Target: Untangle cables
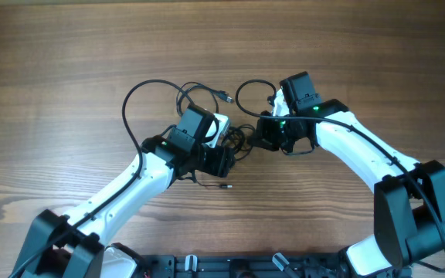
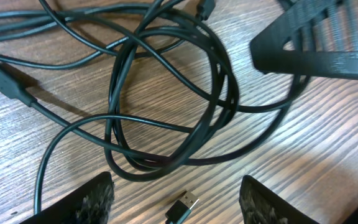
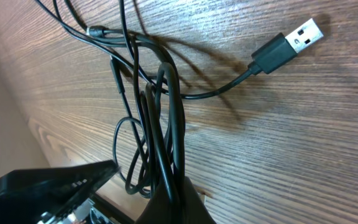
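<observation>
The cables [image 1: 241, 139] are thin dark wires knotted together between my two grippers, with loops trailing to the far left [image 1: 130, 100]. In the left wrist view the coil [image 2: 166, 106] hangs above the wood, held up by my right gripper. My left gripper [image 2: 179, 200] is open just in front of it, and a loose USB plug [image 2: 184, 206] lies on the table below its fingers. My right gripper [image 3: 176, 199] is shut on a bundle of several strands [image 3: 166, 112]. Another USB plug [image 3: 288, 45] lies free on the table. Overhead, the left gripper [image 1: 226, 162] and right gripper [image 1: 265, 135] sit close together.
The wooden table [image 1: 68, 54] stretches around the tangle. Free plug ends lie at the far side [image 1: 226, 98] and near side [image 1: 224, 186]. The right gripper's black body [image 2: 316, 43] shows just beyond the coil in the left wrist view. Arm bases stand at the near edge.
</observation>
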### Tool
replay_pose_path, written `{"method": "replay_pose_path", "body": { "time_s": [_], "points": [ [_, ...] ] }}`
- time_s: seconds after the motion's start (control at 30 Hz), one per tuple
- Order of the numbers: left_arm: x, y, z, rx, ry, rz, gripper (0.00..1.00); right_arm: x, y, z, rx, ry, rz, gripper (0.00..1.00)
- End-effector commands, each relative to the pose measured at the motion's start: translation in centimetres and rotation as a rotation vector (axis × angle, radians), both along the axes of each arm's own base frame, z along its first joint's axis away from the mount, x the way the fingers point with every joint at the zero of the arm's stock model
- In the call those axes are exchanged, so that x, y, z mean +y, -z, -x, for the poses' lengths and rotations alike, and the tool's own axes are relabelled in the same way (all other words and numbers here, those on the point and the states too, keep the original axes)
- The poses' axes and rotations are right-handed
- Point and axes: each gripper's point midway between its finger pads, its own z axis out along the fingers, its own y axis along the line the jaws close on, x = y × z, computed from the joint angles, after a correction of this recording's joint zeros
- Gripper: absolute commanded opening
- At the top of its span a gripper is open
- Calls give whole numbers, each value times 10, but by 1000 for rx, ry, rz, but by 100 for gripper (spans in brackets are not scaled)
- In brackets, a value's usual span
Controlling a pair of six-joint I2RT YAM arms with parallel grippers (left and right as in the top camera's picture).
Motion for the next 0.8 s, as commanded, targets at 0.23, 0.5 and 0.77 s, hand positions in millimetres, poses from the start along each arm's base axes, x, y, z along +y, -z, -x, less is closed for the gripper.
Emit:
{"method": "replay_pose_path", "body": {
  "time_s": [0.23, 0.5, 0.77],
  "points": [
    [-14, 17, 1, 29, 52, 41, 65, 5, -4, 4, 8, -9, -24, 4],
    [-17, 14, -3, 9, 52, 54, 61, 5, -4, 5, 10, -10, -23, 4],
    [-18, 19, -4, 14, 52, 51, 57, 5, -4, 5, 9, -10, -24, 4]
  ]
}}
